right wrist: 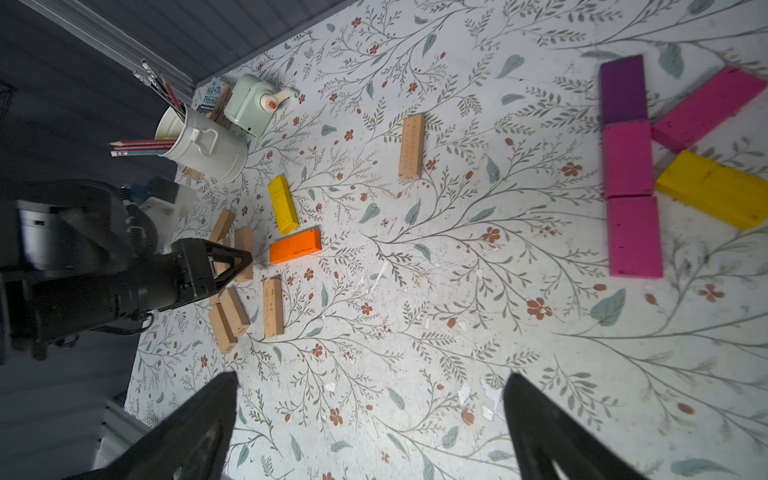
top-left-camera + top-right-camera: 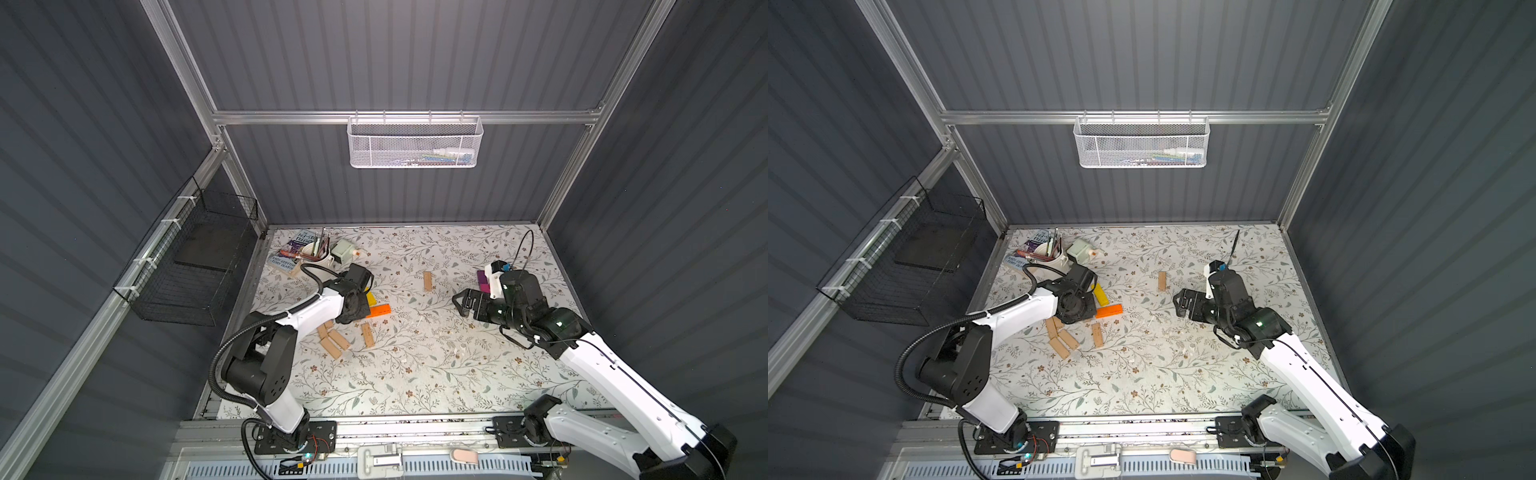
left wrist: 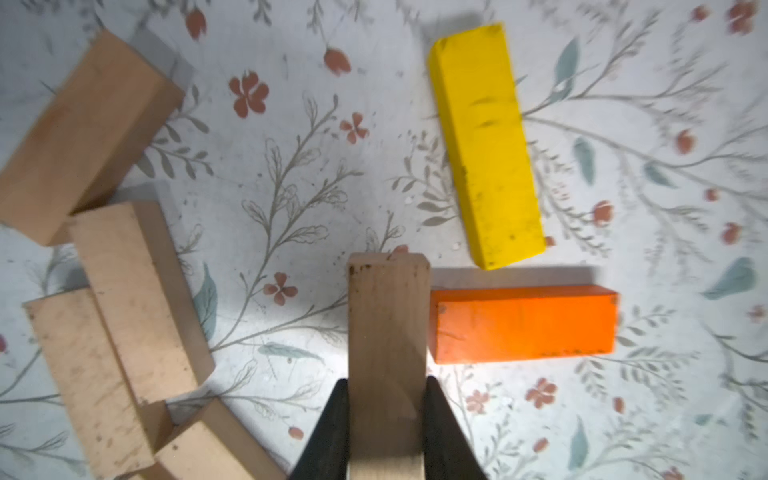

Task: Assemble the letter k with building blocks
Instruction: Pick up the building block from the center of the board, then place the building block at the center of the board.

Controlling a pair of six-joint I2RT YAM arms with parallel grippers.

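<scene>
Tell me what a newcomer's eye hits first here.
A K-shape of purple, pink and yellow painted wooden blocks lies at the right side of the table, by the right arm. The left gripper is shut on a plain tan wooden block beside an orange painted wooden block; the right gripper hangs open and empty.

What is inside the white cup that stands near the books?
Several pencils stick out of the white cup. Its wall hides their lower ends and anything else at the bottom.

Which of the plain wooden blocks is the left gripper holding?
The tan block at the end of the orange block: the left gripper is shut on it. The other tan blocks lie clear of the gripper.
</scene>
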